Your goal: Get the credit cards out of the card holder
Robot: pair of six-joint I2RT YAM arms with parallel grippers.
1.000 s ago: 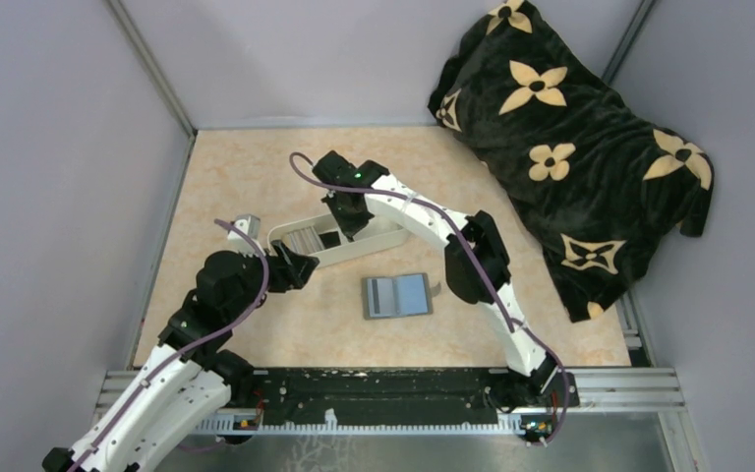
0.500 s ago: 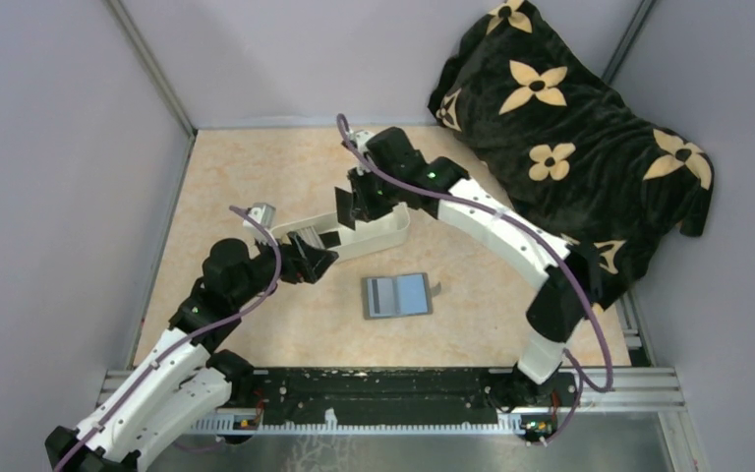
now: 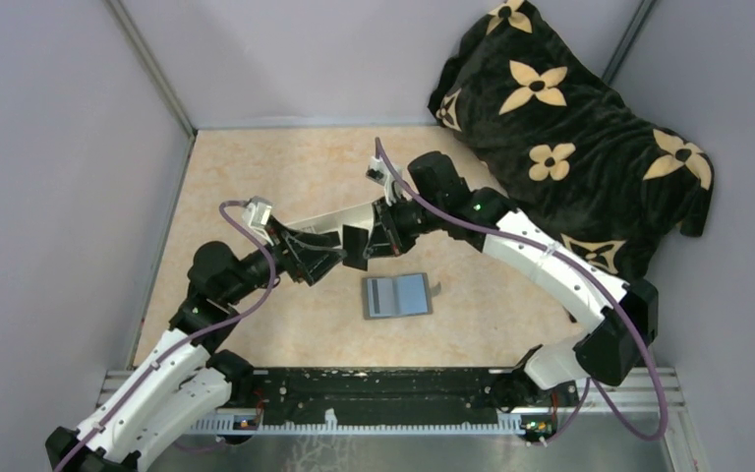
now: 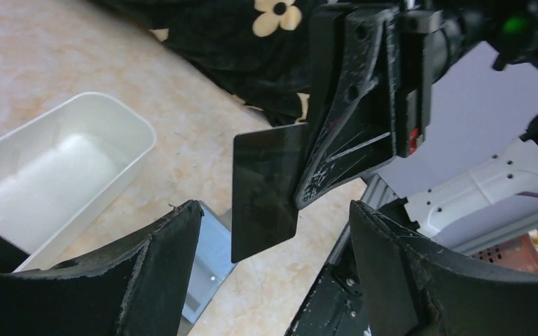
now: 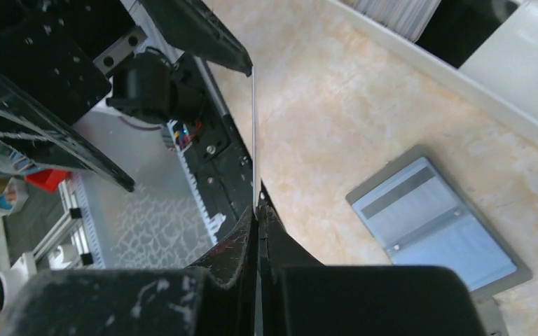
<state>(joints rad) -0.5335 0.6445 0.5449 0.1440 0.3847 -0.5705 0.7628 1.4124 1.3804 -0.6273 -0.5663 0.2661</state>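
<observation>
One black credit card (image 4: 263, 192) is up off the table (image 3: 256, 177), plain, glossy and thin. It is pinched by one long edge in the closed right gripper (image 5: 256, 211) and stands on edge, so the right wrist view shows it only as a fine line. The card holder (image 3: 397, 295) lies open and flat on the table just beneath, a small grey bifold with its blue-grey inner pockets facing up and a darker band across its left panel.

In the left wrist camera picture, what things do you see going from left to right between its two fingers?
card holder → black card → right gripper
</observation>
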